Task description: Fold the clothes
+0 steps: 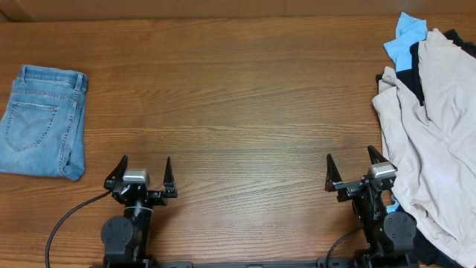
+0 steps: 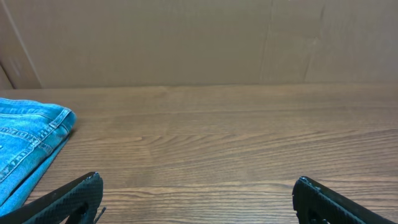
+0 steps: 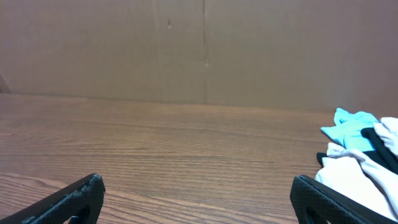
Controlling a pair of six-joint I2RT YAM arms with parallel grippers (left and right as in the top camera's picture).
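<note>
The jeans (image 1: 43, 123) lie folded in a compact rectangle, the left gripper (image 1: 145, 164) near their right side and the right gripper (image 1: 349, 158) well beyond it, both spread wide and empty; the fold looks finished, so any next move should avoid nudging them.

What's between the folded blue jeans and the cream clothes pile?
Only bare brown wooden table, seen overhead, separates the light-blue denim jeans and cream pile.
</note>
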